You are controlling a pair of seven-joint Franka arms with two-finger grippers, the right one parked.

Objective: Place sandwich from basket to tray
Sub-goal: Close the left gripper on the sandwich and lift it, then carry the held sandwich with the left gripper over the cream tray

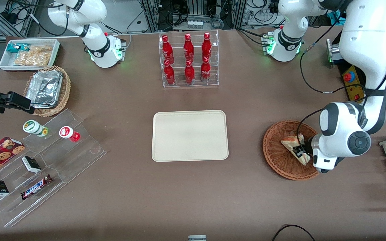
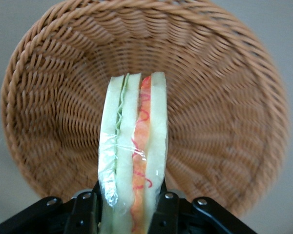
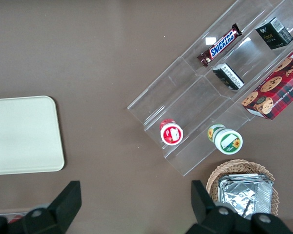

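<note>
End effector (image 2: 129, 207) clamped on the sandwich (image 2: 133, 151) over the basket (image 2: 224, 87); next, carry it to the tray (image 1: 190, 135).

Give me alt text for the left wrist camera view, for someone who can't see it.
The end effector is shut on the sandwich, its white bread and green and red filling edge-on, over the reddish-brown wicker basket. Brown table shows around the basket's rim.

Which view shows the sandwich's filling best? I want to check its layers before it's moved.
The left wrist view: the sandwich fills it edge-on between the gripper fingers, green and red layers clear, over the basket. The front view shows only a small wedge, partly hidden by the arm. The right wrist view misses it.
</note>
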